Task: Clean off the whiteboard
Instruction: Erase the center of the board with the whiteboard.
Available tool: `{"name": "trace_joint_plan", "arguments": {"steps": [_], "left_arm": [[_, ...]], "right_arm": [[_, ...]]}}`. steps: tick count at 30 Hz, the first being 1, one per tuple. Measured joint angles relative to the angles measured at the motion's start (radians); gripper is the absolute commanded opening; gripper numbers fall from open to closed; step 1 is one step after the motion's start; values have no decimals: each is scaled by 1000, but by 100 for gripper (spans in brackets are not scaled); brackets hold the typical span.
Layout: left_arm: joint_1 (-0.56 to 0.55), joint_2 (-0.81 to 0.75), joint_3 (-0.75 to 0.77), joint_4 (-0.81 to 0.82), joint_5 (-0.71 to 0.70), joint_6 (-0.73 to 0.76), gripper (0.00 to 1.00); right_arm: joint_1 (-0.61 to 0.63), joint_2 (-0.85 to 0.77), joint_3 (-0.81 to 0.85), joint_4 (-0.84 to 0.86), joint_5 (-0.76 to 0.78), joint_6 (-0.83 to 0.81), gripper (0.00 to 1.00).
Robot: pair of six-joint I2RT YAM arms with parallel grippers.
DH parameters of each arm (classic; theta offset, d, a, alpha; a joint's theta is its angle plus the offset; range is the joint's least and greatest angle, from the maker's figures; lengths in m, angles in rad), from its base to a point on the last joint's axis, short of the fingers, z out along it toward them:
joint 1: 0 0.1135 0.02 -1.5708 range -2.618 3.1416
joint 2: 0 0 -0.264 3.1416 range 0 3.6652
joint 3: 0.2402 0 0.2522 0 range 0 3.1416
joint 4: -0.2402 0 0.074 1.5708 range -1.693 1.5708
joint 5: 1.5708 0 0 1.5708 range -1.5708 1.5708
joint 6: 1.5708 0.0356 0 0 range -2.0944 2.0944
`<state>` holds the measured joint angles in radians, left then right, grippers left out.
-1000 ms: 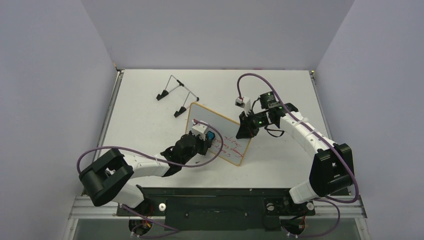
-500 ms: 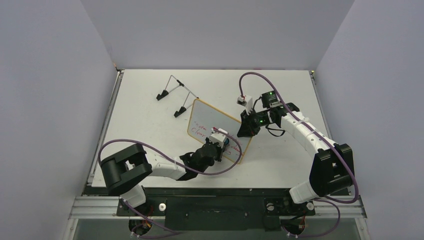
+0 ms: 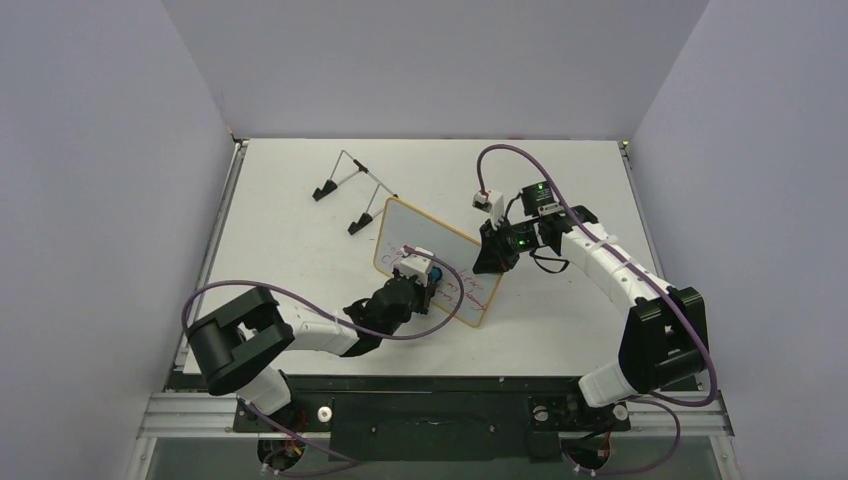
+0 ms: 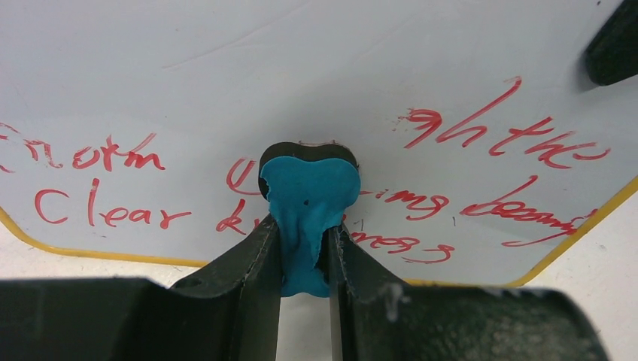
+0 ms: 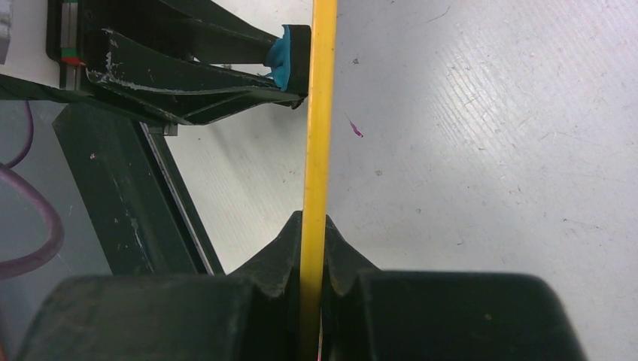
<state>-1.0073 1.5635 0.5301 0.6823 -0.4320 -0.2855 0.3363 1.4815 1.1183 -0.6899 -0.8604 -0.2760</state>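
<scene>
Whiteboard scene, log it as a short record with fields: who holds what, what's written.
whiteboard: red writing on lower part, top blank
right end effector: shut on whiteboard edge
left end effector: shut on eraser
eraser: blue, pressed to whiteboard face
stand: empty, beyond whiteboard's far corner

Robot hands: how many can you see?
2. The left gripper, near the middle, presses a blue eraser against the whiteboard where the red writing is. The right gripper, further right, pinches the whiteboard's edge.
</scene>
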Motion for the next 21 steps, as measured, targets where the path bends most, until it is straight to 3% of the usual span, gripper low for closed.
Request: {"name": "trace_joint_plan", "arguments": {"steps": [12,21], "left_arm": [[-73,59,17,55,21,11,0],[-60,60,26,52,25,12,0]], "right_arm": [[-1,0,0,0,0,0,0],[-2,0,0,5,3,0,0]]}}
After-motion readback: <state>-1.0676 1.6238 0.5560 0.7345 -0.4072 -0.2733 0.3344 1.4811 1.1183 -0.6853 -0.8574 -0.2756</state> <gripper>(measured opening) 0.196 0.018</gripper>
